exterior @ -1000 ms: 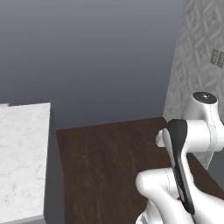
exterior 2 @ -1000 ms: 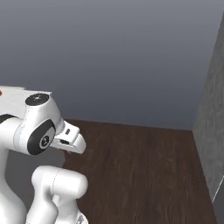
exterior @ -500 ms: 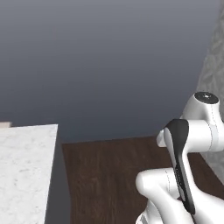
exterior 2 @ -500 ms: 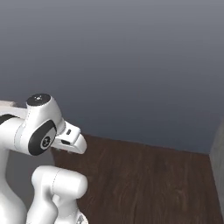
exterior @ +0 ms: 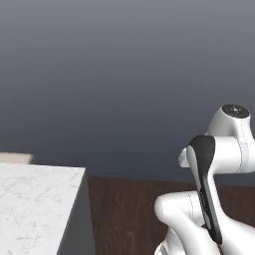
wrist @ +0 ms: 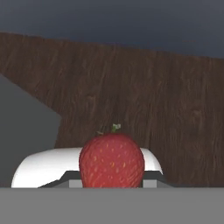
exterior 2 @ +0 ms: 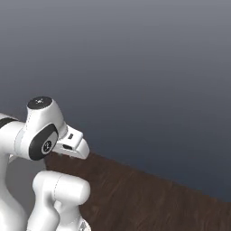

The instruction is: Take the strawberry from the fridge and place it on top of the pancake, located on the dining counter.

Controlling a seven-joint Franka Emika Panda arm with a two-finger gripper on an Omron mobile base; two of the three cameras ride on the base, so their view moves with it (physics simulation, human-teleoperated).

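Note:
The strawberry (wrist: 111,159), bright red with a small green stem, sits low in the middle of the hand view. My gripper (wrist: 111,180) is shut on it, with a dark fingertip showing on each side. Below it lies dark wood floor. A corner of the dining counter (exterior: 35,199), white marbled on top with a grey side, shows at the lower left of the left base view. My arm is folded close to the base in both base views. The fridge and the pancake are out of view.
Dark wood floor (exterior 2: 158,198) stretches ahead of the base to a plain dark grey backdrop (exterior: 124,74). A flat grey patch (wrist: 22,131) lies at the left of the hand view; what it is I cannot tell.
The whole picture has shifted, so the base has moved: the patterned wall has slid out at the right and the counter corner has come further in. The strawberry stays gripped.

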